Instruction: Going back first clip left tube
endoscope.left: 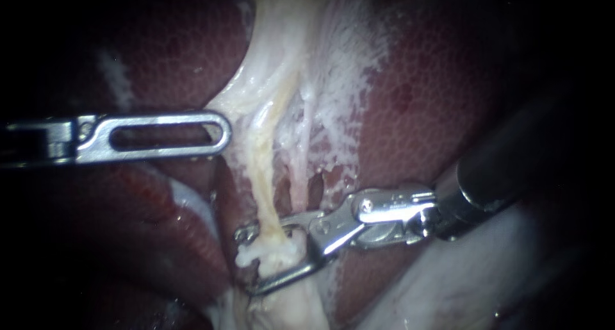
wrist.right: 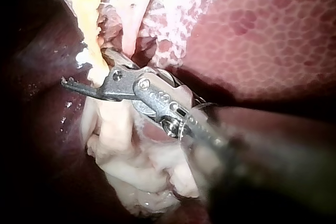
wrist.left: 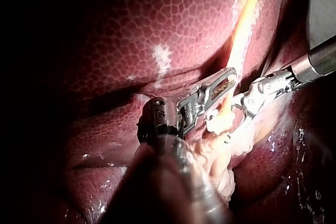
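Note:
A pale yellow tube (endoscope.left: 266, 176) runs down through white tissue between the dark red liver lobes (endoscope.left: 423, 99). My right instrument (endoscope.left: 272, 261) comes in from the right, its jaws open, one on each side of the tube where a white lump of tissue (endoscope.left: 269, 253) bunches. The right wrist view shows the same: the tube (wrist.right: 97, 74) lies between the open jaws of my right instrument (wrist.right: 89, 69). My left instrument (endoscope.left: 218, 134) lies flat over the liver, its slotted tip at the white tissue's edge. In the left wrist view my left instrument (wrist.left: 220, 90) reaches the tube (wrist.left: 241, 40).
White filmy tissue (endoscope.left: 339, 80) spreads above and to the right of the tube. A second thin pale strand (endoscope.left: 306, 150) runs beside the tube. Pale gallbladder tissue (wrist.right: 142, 171) lies under my right instrument. Wet liver surface surrounds everything.

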Robot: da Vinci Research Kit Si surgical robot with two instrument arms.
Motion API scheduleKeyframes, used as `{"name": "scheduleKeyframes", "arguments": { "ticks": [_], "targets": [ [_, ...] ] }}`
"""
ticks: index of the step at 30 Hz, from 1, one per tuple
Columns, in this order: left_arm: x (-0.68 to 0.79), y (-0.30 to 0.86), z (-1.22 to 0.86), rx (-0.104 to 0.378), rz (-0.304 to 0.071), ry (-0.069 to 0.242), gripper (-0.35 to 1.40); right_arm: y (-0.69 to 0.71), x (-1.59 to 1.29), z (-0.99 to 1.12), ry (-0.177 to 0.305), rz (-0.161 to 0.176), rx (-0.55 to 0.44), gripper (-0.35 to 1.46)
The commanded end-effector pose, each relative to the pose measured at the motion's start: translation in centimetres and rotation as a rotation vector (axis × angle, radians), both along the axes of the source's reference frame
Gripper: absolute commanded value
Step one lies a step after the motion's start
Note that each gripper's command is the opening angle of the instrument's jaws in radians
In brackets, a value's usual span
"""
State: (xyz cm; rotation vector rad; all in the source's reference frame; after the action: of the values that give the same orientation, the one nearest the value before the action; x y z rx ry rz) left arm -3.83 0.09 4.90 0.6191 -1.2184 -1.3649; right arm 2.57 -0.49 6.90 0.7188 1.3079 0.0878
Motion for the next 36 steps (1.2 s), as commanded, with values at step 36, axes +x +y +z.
{"name": "scheduleKeyframes", "arguments": {
  "ticks": [36],
  "targets": [
    [0.02,0.00,0.11,-0.003,0.002,-0.001,-0.35,0.65,-1.49,-0.87,-0.062,0.115,0.014,0.60]
  ]
}}
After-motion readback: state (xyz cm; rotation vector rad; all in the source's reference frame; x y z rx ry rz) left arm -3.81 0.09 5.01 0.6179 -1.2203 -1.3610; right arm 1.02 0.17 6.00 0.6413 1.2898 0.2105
